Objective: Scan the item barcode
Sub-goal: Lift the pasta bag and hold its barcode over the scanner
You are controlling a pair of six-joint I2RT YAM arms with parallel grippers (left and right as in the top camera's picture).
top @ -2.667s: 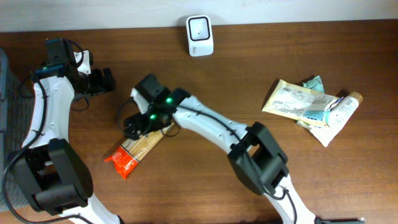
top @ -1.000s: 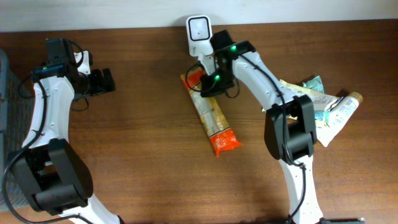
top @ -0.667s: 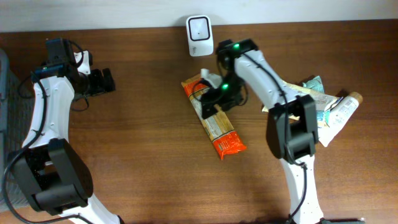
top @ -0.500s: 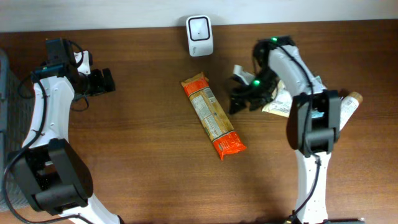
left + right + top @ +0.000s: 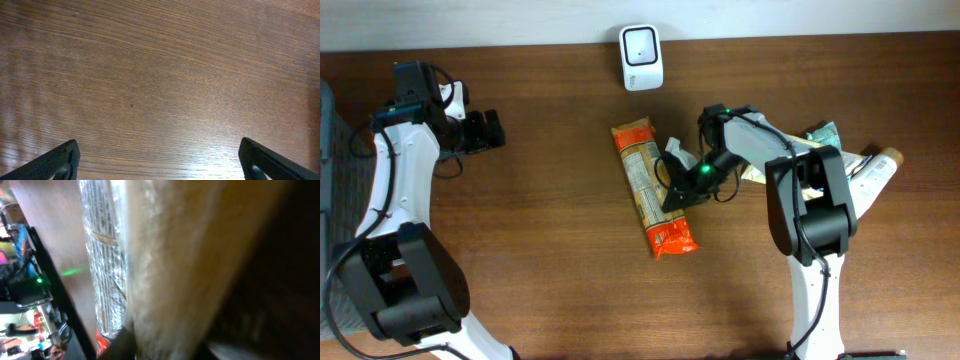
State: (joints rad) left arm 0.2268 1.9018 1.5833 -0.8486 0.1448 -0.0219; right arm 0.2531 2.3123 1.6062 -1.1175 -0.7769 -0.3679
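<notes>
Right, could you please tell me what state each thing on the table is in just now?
Pasta packet: lying flat, printed panel up.
Scanner: standing at the back edge, nothing held to it.
Left gripper: open, holding nothing.
Right gripper: at the packet's right edge, grip unclear.
Foil pouch: lying flat at the right.
Tube: lying beside the pouch, cap on.
</notes>
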